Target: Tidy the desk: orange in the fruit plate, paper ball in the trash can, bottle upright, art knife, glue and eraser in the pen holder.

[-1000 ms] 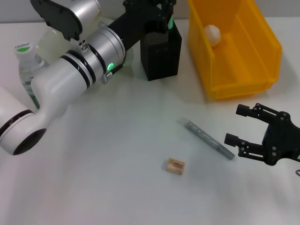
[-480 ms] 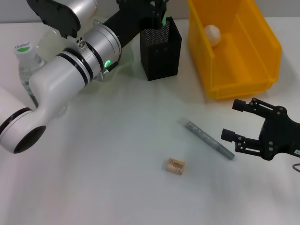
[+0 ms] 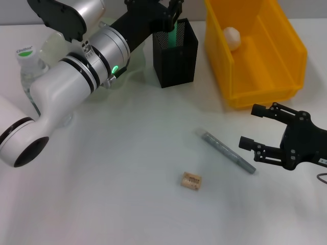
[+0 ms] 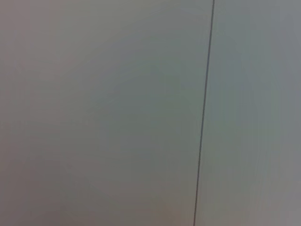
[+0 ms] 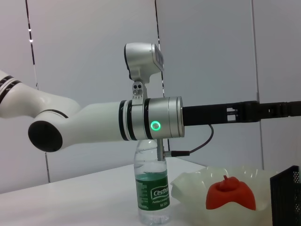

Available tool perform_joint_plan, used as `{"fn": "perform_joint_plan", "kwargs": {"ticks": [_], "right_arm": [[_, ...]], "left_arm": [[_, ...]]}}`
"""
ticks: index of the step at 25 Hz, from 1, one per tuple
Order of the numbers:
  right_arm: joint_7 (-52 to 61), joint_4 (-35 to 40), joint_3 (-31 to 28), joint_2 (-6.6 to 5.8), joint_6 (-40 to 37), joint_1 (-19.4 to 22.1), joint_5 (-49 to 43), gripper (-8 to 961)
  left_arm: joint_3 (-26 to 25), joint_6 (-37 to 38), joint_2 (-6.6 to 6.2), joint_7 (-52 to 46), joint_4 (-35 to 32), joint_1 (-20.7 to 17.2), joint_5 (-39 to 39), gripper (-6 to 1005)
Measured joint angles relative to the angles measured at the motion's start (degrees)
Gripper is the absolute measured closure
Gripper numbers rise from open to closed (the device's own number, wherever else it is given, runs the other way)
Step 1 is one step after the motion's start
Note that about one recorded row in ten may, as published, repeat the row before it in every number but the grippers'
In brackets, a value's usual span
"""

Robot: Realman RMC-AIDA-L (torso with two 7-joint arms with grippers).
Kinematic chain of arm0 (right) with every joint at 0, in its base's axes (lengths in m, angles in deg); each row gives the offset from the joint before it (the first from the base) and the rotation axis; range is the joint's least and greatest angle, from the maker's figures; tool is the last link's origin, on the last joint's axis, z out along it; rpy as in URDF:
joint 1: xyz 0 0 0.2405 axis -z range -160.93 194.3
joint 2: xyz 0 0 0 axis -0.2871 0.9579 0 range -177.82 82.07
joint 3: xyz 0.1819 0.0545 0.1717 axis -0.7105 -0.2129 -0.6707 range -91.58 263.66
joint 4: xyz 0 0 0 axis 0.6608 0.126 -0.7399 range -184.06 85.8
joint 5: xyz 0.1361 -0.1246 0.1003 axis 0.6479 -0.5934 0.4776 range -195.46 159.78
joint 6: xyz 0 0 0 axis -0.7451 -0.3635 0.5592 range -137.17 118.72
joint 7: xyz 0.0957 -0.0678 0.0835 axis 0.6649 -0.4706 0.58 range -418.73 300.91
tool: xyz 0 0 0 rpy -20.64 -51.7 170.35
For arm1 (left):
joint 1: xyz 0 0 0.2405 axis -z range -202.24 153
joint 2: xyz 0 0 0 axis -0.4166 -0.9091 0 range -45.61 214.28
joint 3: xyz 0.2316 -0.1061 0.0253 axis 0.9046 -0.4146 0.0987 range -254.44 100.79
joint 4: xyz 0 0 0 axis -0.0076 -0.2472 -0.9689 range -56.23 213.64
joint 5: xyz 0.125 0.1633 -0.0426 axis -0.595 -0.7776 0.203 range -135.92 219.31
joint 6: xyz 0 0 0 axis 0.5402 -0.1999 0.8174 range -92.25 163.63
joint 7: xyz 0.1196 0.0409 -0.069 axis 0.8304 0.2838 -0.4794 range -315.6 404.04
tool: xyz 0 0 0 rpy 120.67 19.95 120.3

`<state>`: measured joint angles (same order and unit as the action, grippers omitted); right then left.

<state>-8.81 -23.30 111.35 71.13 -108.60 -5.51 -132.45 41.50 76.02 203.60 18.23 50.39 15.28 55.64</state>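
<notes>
A green glue stick (image 3: 176, 34) stands inside the black mesh pen holder (image 3: 176, 64), directly under my left gripper (image 3: 172, 9) at the far edge of the view. The grey art knife (image 3: 227, 152) lies on the table, and the tan eraser (image 3: 191, 180) lies nearer me. My right gripper (image 3: 249, 125) hangs open just right of the knife's end, holding nothing. The paper ball (image 3: 231, 37) sits in the yellow trash can (image 3: 265, 76). The bottle (image 3: 28, 64) (image 5: 153, 188) stands upright. The orange (image 5: 230, 193) rests in the fruit plate (image 5: 197, 181).
My left arm (image 3: 76, 87) stretches from the near left across to the pen holder, covering most of the fruit plate in the head view. The left wrist view shows only a blank wall panel.
My left gripper has drawn back to the left over the pen holder, and more of the green glue stick now shows inside it. The right gripper has shifted left, closer to the art knife.
</notes>
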Motion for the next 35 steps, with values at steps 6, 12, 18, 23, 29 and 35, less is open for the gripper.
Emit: {"fn": "perform_joint_plan", "kwargs": {"ticks": [6, 12, 18, 23, 29, 35], "right_arm": [[0.1, 0.0, 0.0, 0.00, 0.1, -0.3, 0.0, 145], [0.2, 0.0, 0.0, 0.00, 0.2, -0.4, 0.0, 145], [0.2, 0.0, 0.0, 0.00, 0.2, -0.5, 0.3, 145], [0.4, 0.0, 0.0, 0.00, 0.0, -0.5, 0.6, 145], [0.5, 0.0, 0.0, -0.07, -0.1, -0.4, 0.9, 145], [0.7, 0.0, 0.0, -0.17, -0.2, -0.3, 1.3, 145]], "left_arm": [[-0.1, 0.0, 0.00, 0.0, 0.1, 0.0, 0.5, 562], [-0.2, 0.2, 0.00, -0.2, 0.1, -0.1, 0.5, 289], [-0.8, 0.4, 0.00, -0.2, 0.1, -0.2, 0.5, 283], [-0.8, 0.7, 0.00, -0.8, 0.1, -0.6, 0.5, 283], [-0.7, 8.5, -0.64, -9.4, 0.0, -3.3, -3.6, 285], [-6.0, 19.7, -2.27, -20.1, 0.1, -8.4, -19.3, 286]]}}
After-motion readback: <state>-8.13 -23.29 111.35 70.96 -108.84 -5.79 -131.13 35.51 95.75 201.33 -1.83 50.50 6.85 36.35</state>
